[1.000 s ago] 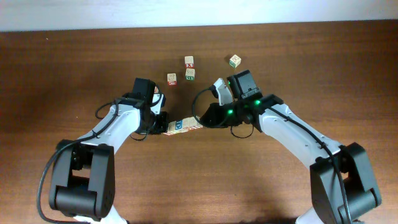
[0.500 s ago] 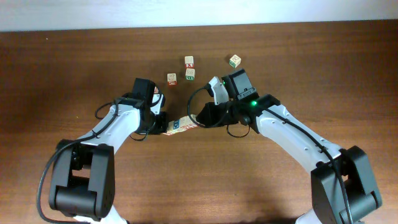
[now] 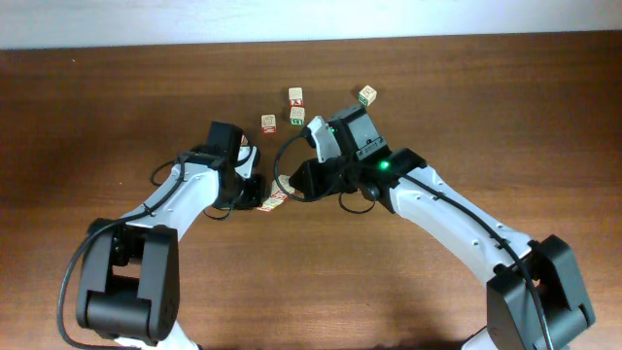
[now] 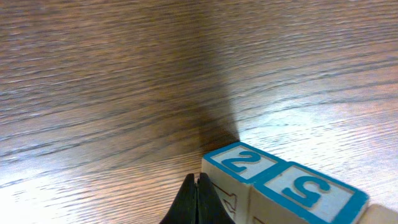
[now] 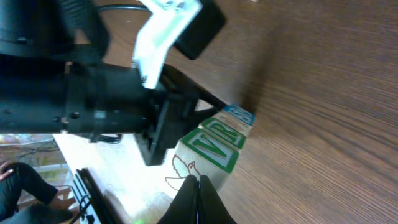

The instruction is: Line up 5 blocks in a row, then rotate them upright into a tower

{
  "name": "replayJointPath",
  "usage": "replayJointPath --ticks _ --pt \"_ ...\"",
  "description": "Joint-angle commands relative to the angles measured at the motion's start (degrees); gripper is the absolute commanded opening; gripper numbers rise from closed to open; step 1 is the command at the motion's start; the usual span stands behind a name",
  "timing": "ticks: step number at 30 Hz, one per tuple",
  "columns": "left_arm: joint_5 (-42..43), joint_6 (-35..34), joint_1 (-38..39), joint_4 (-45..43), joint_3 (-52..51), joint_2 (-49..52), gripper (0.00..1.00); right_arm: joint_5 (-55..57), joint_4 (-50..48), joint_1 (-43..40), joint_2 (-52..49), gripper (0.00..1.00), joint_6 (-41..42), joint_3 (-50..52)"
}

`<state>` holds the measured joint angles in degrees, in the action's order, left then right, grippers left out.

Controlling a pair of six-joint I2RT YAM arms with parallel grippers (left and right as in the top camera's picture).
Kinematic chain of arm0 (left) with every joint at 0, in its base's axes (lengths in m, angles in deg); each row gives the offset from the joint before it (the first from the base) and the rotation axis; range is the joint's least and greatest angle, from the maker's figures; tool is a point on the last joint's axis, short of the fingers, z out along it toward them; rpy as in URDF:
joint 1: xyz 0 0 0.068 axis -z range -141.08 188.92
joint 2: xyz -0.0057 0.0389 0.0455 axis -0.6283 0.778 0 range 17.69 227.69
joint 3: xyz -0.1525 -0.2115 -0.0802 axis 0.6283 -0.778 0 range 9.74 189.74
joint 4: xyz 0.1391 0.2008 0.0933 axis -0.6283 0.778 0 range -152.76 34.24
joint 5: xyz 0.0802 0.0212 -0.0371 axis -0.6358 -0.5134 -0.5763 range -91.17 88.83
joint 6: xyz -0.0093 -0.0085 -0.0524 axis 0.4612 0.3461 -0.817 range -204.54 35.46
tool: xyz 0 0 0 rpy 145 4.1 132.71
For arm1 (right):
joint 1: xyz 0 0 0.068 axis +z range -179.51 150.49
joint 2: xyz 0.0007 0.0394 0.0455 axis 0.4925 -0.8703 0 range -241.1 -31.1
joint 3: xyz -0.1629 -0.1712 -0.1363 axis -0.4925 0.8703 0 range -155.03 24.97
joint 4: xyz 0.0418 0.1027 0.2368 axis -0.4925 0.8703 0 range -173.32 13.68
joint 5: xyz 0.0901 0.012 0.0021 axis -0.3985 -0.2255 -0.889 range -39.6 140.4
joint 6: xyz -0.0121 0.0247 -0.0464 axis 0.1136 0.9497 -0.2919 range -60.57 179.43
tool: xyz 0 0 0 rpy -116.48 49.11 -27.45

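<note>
A short row of pale wooden blocks (image 3: 274, 200) lies between my two grippers, mostly visible in the overhead view. In the left wrist view, my left gripper (image 4: 197, 185) is shut with nothing in it, its tips against the side of the end block, whose top face shows a blue 2 (image 4: 241, 162); the adjoining block shows a blue 5 (image 4: 308, 191). My right gripper (image 5: 198, 184) is also shut and holds nothing. It presses the bird-drawn side of a green-lettered block (image 5: 213, 147) at the opposite end. A blue-faced block (image 5: 239, 115) sits further along.
Several loose cubes lie further back: one (image 3: 296, 95), one (image 3: 297, 116) just below it, one (image 3: 268, 122) to the left and one (image 3: 367, 94) to the right. The left arm (image 5: 93, 106) fills the left of the right wrist view.
My right arm has swung left against the row, which has turned from level to slanted and is still mostly visible beside it. The left arm has stayed put. Both grippers remain shut.
</note>
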<state>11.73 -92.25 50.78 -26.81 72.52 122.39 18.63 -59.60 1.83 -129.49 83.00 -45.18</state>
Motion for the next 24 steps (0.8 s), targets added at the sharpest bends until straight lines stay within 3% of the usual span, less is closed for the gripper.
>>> replayJointPath --ticks 1,24 --pt "10.27 0.52 2.12 -0.22 0.04 0.46 0.00 1.88 0.96 1.70 -2.10 0.04 -0.63 1.27" --pt "10.25 0.52 2.12 -0.44 0.04 0.46 0.00 2.60 -0.66 2.71 -2.43 0.04 0.70 1.22"
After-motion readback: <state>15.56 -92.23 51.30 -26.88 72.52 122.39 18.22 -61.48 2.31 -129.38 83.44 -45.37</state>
